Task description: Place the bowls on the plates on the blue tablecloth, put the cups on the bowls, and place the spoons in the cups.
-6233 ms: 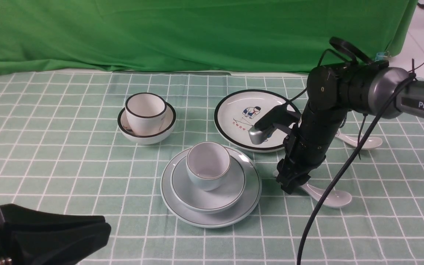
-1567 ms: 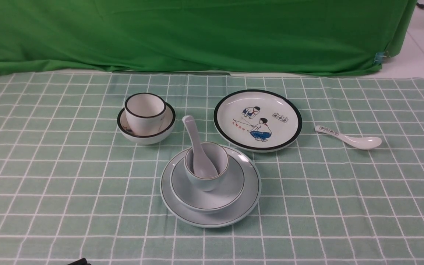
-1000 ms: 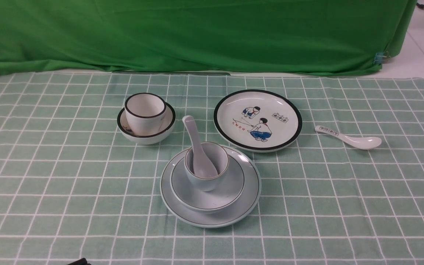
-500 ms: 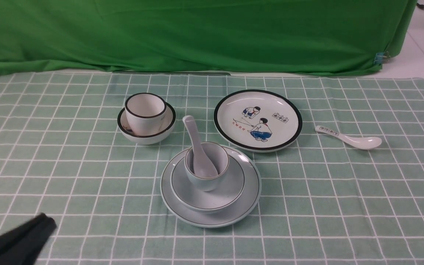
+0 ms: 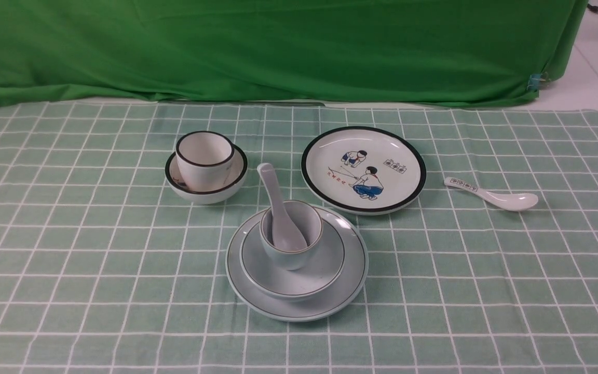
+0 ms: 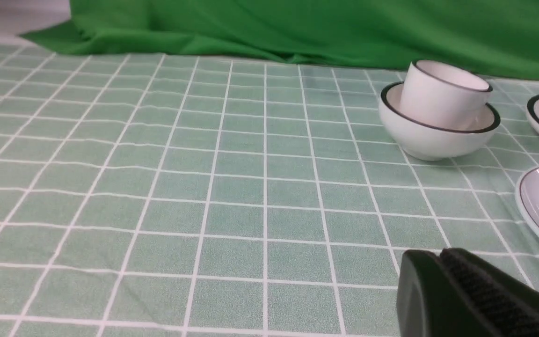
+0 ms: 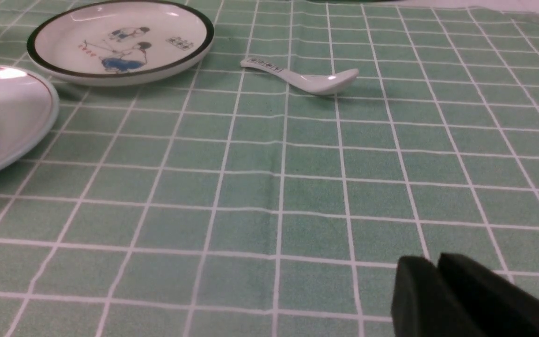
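Both grippers, left (image 6: 442, 281) and right (image 7: 433, 285), pressed together, gripping nothing. Low over bare pale blue-green checked tablecloth (image 5: 70, 249). Printed white ceramic spoon (image 5: 491, 194) apart from black-rimmed cartoon plate (image 5: 364, 169).

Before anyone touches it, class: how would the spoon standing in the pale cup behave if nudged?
The spoon only leans on the cup rim, so it would probably swivel or tip out. It looks glazed: likely slippery and breakable.

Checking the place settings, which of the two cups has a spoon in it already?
The plain pale cup in the nearer bowl, holding the plain spoon. The black-rimmed cup is empty.
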Tool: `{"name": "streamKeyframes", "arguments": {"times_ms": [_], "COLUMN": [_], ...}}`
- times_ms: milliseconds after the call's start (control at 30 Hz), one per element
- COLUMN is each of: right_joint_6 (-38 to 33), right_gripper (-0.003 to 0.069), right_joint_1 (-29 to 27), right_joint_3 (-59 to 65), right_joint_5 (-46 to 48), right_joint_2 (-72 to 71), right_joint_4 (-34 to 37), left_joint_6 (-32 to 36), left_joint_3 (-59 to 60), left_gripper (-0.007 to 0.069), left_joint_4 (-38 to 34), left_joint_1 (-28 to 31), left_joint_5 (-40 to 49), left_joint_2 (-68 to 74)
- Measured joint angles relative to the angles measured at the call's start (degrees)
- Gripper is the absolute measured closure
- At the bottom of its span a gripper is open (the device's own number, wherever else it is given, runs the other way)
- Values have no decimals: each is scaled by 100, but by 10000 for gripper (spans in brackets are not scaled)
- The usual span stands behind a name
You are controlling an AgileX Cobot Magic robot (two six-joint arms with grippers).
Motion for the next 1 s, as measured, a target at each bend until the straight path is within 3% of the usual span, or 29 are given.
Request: {"name": "streamKeyframes", "arguments": {"times_ms": [1000], "right_joint_6": [0], "right_gripper": [526], "right_joint_1": [0], "right_joint_3": [0], "right_joint_5": [0], "right_joint_2": [0], "right_joint_4": [0], "left_joint_6": [0], "left_joint_3": [0], "left_gripper": [613], "left_joint_4": [85], "left_joint_1": [0], "left_joint_5": [-20], "left_joint_2": [0]}}
